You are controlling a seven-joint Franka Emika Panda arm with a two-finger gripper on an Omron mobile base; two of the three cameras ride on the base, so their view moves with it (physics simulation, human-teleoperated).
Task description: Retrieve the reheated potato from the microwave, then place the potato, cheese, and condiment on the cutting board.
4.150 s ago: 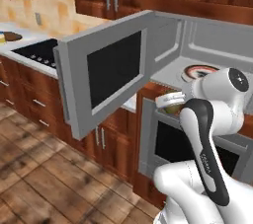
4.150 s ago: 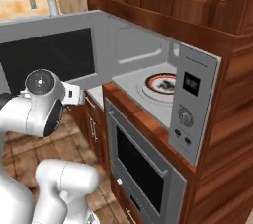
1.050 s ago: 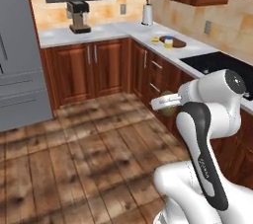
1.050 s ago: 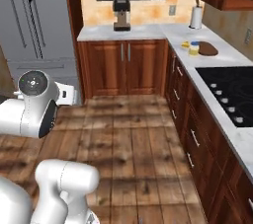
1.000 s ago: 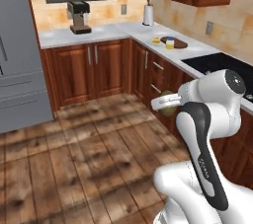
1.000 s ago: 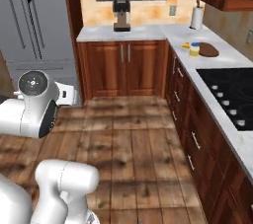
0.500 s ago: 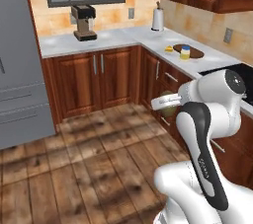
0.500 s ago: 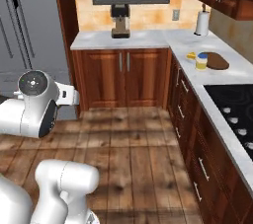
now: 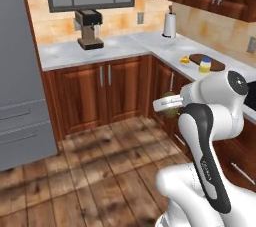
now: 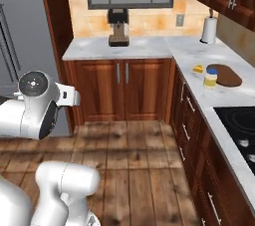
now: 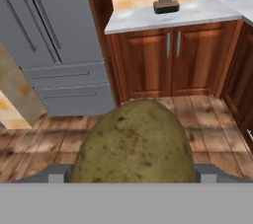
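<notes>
A pale marbled counter (image 10: 149, 47) runs along the tiled back wall and turns down the right side over reddish wood cabinets, with plank flooring below and a grey fridge (image 9: 20, 71) at the left. Toward the wall on that right-hand counter lies the dark oval cutting board (image 10: 225, 74), with the yellow cheese (image 10: 198, 69) wedge and the condiment (image 10: 211, 77) bottle just beside it (coffee machine (image 10: 118, 28) at the back). The gripper (image 9: 170, 106) is clamped on the speckled, olive-brown potato (image 11: 132, 147), held out over the floor.

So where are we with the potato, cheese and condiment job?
Done: the potato is out of the microwave. In hand: the pincer carries it, seen close up in the hand view, out over the wooden floor. Left: the cutting board on the counter has nothing on it; the cheese and the condiment sit on the counter just beside it. All three need placing on it.
</notes>
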